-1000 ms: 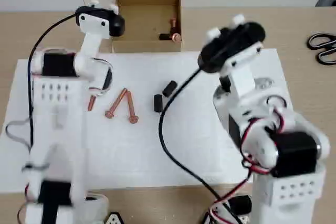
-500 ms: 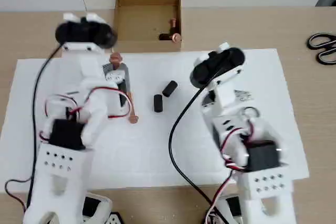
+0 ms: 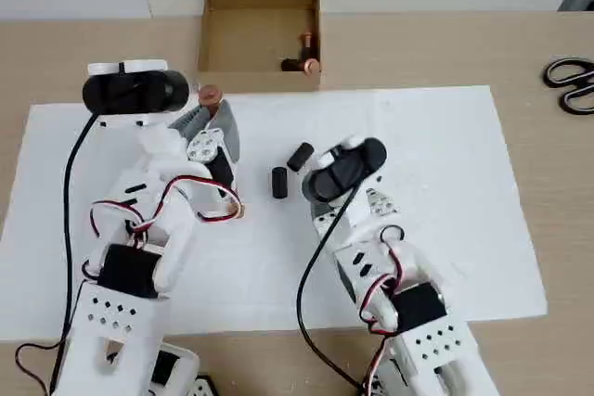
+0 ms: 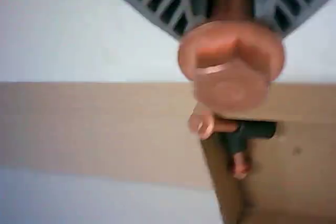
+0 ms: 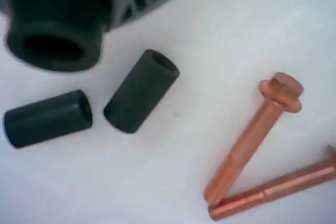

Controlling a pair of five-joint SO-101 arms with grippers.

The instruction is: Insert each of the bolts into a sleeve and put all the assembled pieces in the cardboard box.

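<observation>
From the high view, the left claw [image 3: 210, 110] sits over the far edge of the white paper [image 3: 445, 155], near the cardboard box [image 3: 251, 39]. Its grey fingers [image 3: 228, 134] are closed on a gripped bolt [image 3: 210, 95], whose copper head sticks out past the tips toward the box. Inside the box, against one side wall, lie the assembled pieces [image 3: 302, 57]. Two loose sleeves [image 3: 300, 156] [image 3: 279, 182] lie near each other on the paper between the arms, just beside the right arm [image 3: 343, 169], whose wrist hides its claw from this angle. Scissors [image 3: 571, 81] lie on the table [image 3: 418, 44], well apart from the rest.

In the left wrist view, the ribbed jaws press on the bolt's shank from both sides, with its flanged head facing the camera. Beyond it are the table edge and the box with the copper-and-black pieces inside.

In the right wrist view, the right claw [image 5: 113, 3] carries a held sleeve [image 5: 52, 35], with its open bore facing the camera and one ribbed jaw against its side. The other jaw is hidden. Beneath it on the paper are the two loose sleeves, close together but not touching, and two loose bolts [image 5: 257, 129] [image 5: 273, 190] whose tips meet in a V.
</observation>
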